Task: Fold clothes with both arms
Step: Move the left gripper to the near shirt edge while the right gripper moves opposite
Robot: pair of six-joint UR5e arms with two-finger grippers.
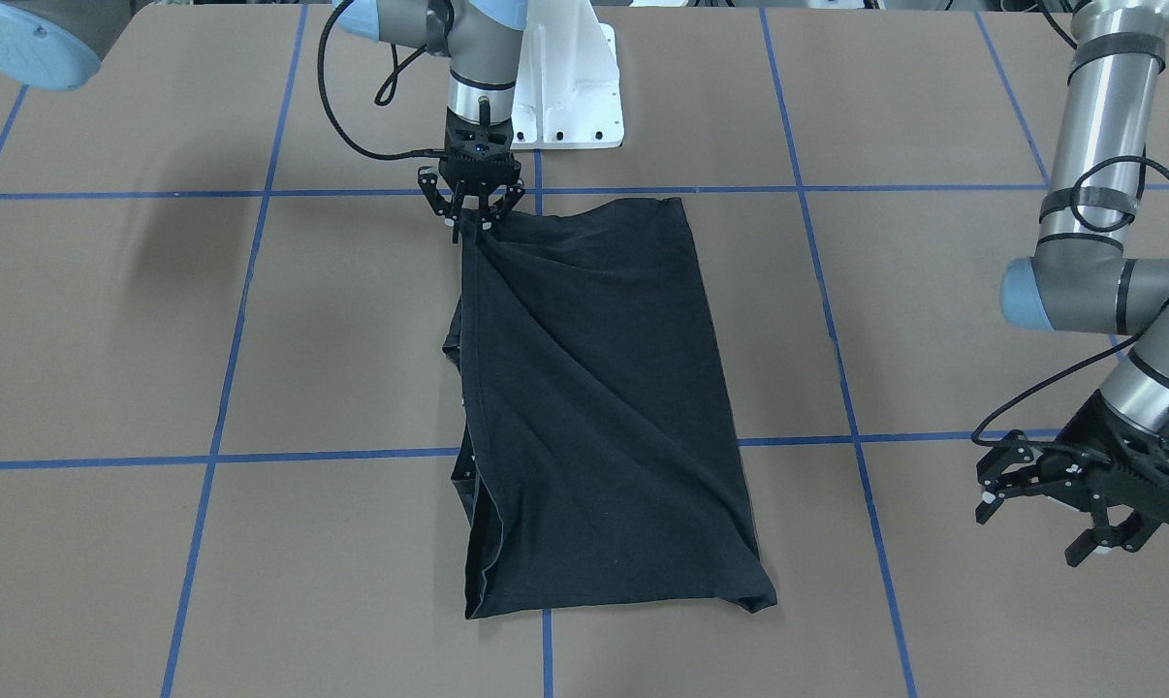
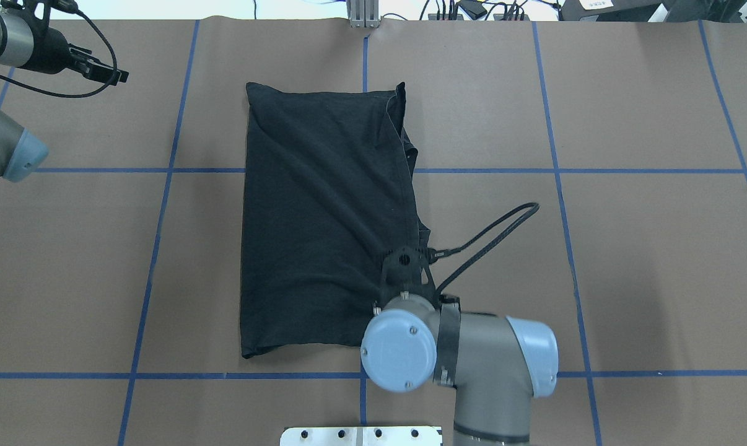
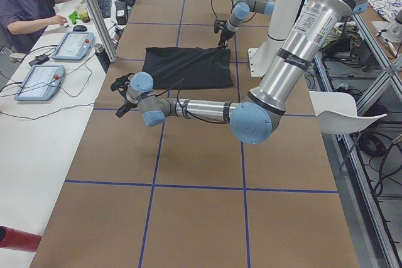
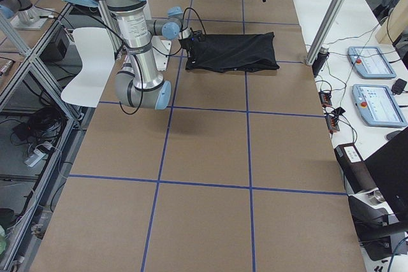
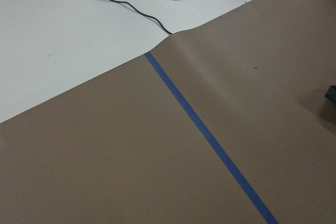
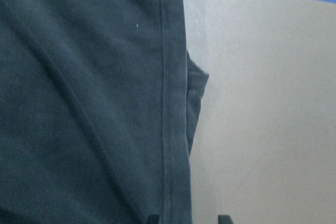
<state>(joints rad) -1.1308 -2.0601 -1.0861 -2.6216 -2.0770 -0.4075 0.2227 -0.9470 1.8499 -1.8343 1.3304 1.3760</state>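
Note:
The black T-shirt [image 1: 604, 407] lies folded into a long rectangle on the brown table, plain side up, no logo showing. My right gripper [image 1: 472, 228] is opening to let go of the shirt's corner nearest the robot base, and creases run out diagonally from that pinch. In the overhead view the right wrist covers that corner of the shirt [image 2: 318, 223]. The right wrist view shows the shirt's hem [image 6: 173, 103] running straight down toward the fingers. My left gripper [image 1: 1030, 528] hangs open and empty above bare table, far off to the shirt's side; it also shows at the overhead view's top left [image 2: 116, 74].
Blue tape lines [image 1: 352, 454] grid the brown table. The white pedestal base [image 1: 570, 87] stands behind the shirt. A person [image 3: 31, 4] sits at a side desk with teach pendants [image 3: 41, 80]. The left wrist view shows brown paper, a tape line [image 5: 210, 140] and cables.

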